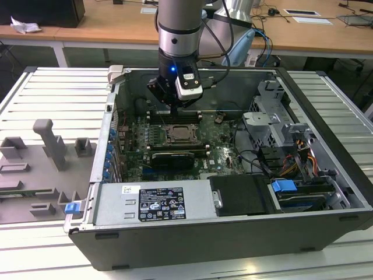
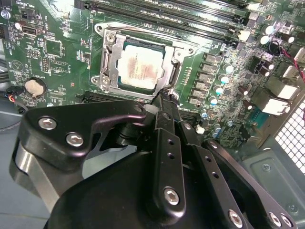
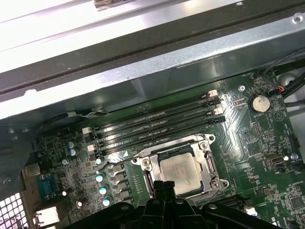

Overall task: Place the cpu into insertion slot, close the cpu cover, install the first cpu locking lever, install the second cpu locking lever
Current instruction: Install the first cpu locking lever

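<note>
The cpu [image 2: 140, 67] [image 3: 178, 168], a pale silvery square, lies flat in the insertion slot [image 2: 166, 67] on the green motherboard. The cpu cover [image 2: 110, 62] [image 3: 206, 164], a silvery frame, is folded down around it. One thin metal lever sticks up and away from the frame, not latched; whether the other is latched I cannot tell. My gripper [image 2: 165, 98] [image 3: 163, 187] [image 1: 175, 109] hovers at one edge of the socket, just off the cover. Its black fingers are pressed together with nothing between them. In the exterior view the socket [image 1: 178, 135] sits just below the gripper.
Long black memory slots [image 3: 157, 124] [image 2: 190, 14] lie beside the socket, near the case wall [image 3: 143, 62]. A coin battery [image 2: 34, 86] [image 3: 259, 101] sits on the board. A card [image 1: 172, 157], the power supply [image 1: 154, 201] and a drive cage [image 1: 274, 122] surround the area. Grey fixture blocks [image 1: 52, 146] stand outside the case.
</note>
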`<state>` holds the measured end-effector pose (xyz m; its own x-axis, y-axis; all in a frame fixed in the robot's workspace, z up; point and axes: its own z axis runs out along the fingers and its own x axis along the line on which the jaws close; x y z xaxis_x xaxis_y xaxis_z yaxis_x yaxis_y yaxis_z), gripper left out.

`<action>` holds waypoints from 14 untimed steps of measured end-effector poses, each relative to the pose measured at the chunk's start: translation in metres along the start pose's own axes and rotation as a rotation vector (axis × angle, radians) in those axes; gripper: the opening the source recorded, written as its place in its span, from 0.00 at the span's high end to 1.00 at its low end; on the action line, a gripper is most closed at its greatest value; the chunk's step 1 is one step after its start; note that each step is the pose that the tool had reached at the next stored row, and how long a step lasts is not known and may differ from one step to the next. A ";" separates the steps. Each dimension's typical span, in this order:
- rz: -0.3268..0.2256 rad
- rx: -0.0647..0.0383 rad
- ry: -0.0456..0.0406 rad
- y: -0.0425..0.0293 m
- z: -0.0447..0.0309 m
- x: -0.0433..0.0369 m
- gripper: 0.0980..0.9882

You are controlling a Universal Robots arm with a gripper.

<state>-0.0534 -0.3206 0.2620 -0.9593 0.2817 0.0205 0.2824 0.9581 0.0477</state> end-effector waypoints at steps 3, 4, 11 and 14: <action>-0.001 0.000 0.0001 0.0000 0.0000 0.0000 0.99; -0.001 0.000 0.0001 0.0000 0.0000 0.0000 0.99; -0.002 0.000 0.0001 0.0000 0.0000 0.0000 0.99; -0.003 0.000 0.0001 -0.0001 0.0001 0.0001 0.99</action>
<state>-0.0536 -0.3207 0.2620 -0.9600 0.2793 0.0205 0.2800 0.9588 0.0478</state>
